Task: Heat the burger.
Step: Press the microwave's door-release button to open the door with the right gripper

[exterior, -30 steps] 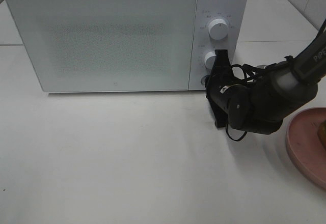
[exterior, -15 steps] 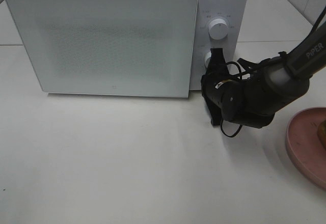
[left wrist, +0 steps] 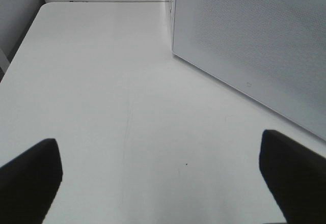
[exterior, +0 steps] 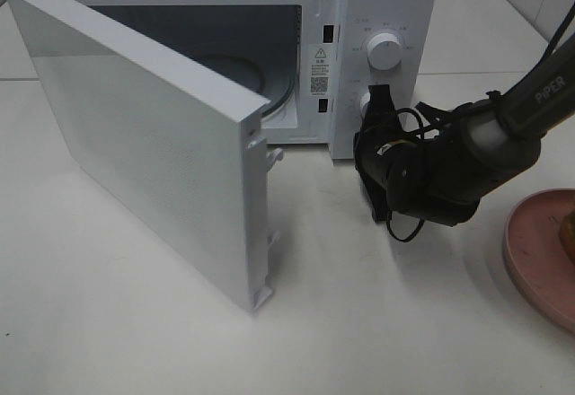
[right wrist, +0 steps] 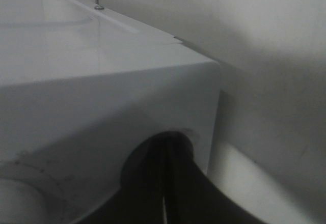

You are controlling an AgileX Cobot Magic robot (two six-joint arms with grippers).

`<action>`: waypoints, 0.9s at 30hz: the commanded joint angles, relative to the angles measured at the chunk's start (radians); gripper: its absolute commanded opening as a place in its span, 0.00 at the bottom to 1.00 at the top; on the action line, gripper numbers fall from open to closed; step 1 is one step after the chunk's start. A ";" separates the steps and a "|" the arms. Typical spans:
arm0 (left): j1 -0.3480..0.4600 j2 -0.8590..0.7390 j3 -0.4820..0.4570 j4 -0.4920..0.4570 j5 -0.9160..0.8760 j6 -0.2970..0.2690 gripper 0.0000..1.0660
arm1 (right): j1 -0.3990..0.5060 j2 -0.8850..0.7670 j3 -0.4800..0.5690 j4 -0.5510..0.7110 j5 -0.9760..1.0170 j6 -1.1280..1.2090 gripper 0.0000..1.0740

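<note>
As seen from high: worktop (exterior: 135,341); microwave (exterior: 225,36) at rear edge, door (exterior: 135,144) wide open; left gripper (left wrist: 158,147), wrist view only, spread wide, empty; right gripper (exterior: 368,139) pinched shut at control panel (exterior: 415,81); pink plate (exterior: 535,251) at right edge, high view only; burger (exterior: 570,236) sliver on it.

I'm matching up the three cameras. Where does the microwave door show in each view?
Exterior high: the microwave door stands open across the left half.
Left wrist: its perforated outer face, with a small logo mark, rises beside the bare table.
Right wrist: not in it; only the microwave casing, close up.
Shared landmark: the casing, also behind the door in exterior high; the table links exterior high and left wrist.
</note>
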 commanded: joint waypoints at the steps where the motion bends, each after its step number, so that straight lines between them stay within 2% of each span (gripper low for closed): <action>1: -0.006 -0.025 0.003 0.004 -0.009 -0.004 0.94 | -0.033 -0.009 -0.074 -0.070 -0.190 -0.019 0.00; 9: -0.006 -0.025 0.003 0.004 -0.009 -0.004 0.94 | -0.030 -0.040 -0.044 -0.075 -0.145 -0.019 0.00; 13: -0.006 -0.025 0.003 0.004 -0.009 -0.004 0.94 | -0.030 -0.060 0.023 -0.086 -0.145 -0.007 0.00; 27: -0.006 -0.025 0.003 0.004 -0.009 -0.004 0.94 | 0.028 -0.111 0.143 -0.092 -0.112 0.079 0.00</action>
